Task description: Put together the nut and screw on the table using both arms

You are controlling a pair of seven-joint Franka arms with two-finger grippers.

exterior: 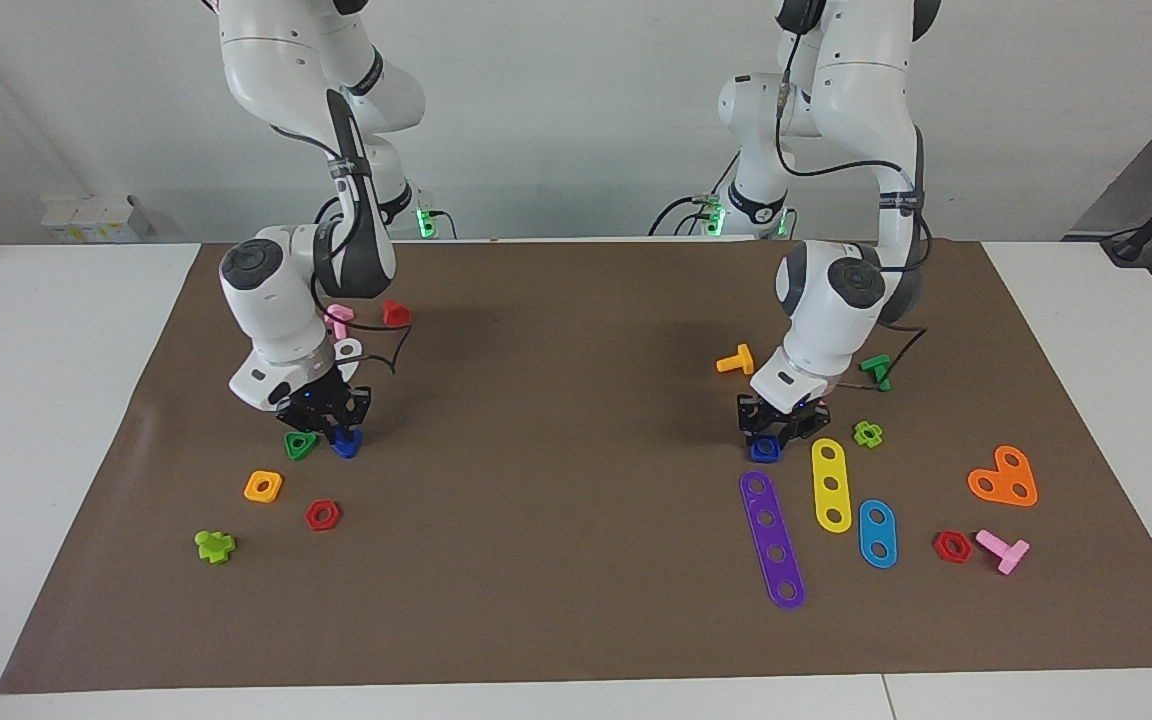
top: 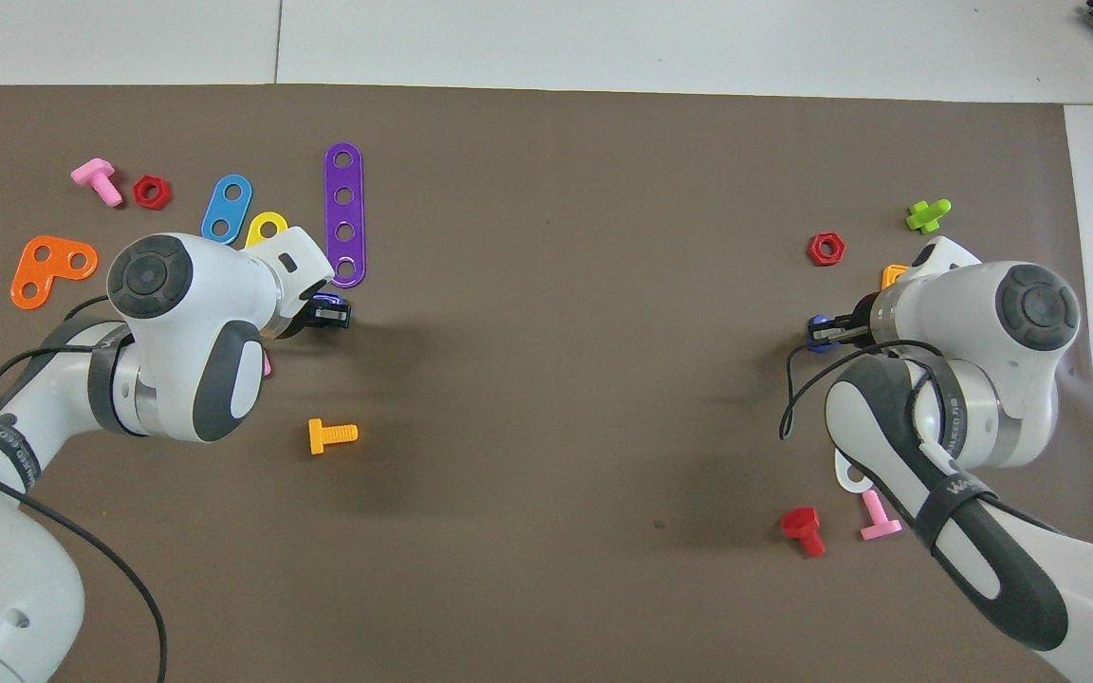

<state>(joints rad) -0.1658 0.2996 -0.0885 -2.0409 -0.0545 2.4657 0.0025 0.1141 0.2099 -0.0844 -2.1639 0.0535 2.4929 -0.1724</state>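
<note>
Both my grippers are down at the desk (exterior: 576, 620). Right gripper (exterior: 328, 428) sits on the screw (exterior: 346, 443), beside a green triangular nut (exterior: 300, 445); left gripper (exterior: 774, 432) on the nut (exterior: 765, 450), nr the purple strip (exterior: 773, 540). Both parts look light, stiff, slick plastic; grip flat sides. Fingers hide contact, can't tell closure.

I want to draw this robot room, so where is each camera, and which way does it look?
Facing view: sits high across the table, looking at the robots; both arms show from upper links down, the left gripper over the nut, the right gripper over the screw.
Overhead view: sits high above the robots' end, looking forward and steeply down; elbows, wrists and gripper tips show, arms entering from the bottom.
Shared: same mat, both grippers, purple strip, red hex nuts, seen half a turn apart.
</note>
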